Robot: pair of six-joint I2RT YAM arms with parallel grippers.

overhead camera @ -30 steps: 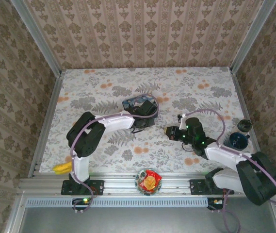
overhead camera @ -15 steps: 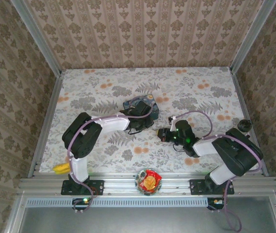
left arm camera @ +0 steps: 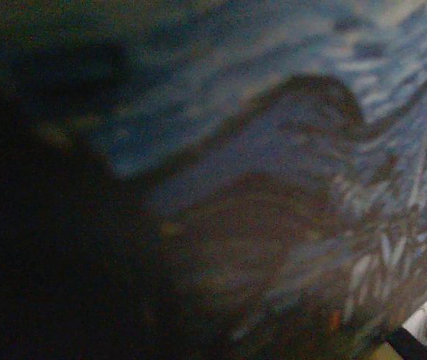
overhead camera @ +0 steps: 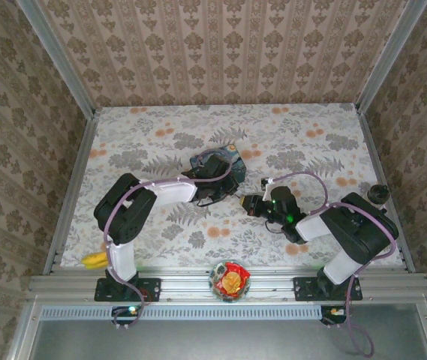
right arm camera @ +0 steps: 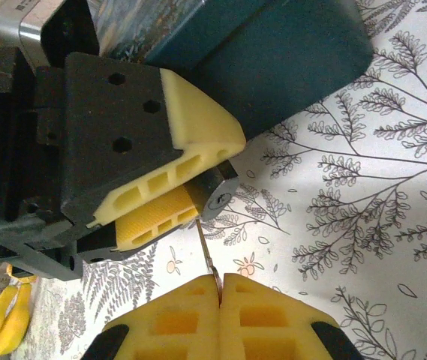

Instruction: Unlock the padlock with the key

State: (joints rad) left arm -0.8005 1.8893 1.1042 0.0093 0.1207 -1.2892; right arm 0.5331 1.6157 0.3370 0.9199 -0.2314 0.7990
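Two grips: pinching tiny dark padlock (right arm camera: 215, 189) mid-frame in black, pale-padded left gripper (right arm camera: 207, 178), keyhole (right arm camera: 221, 199) turned out for entry; clamping thin metal key (right arm camera: 207, 255) at bottom in yellow right gripper (right arm camera: 219, 283), apparently just short.

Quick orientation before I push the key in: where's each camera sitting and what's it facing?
Top external: above and behind the bases, looking down at the table; left arm and right arm both show.
Left wrist: pressed close against the blue box, blurred.
Right wrist: low over the table, facing the left gripper holding the padlock; its own fingers pinch the key.
Shared: the blue box appears in all three.
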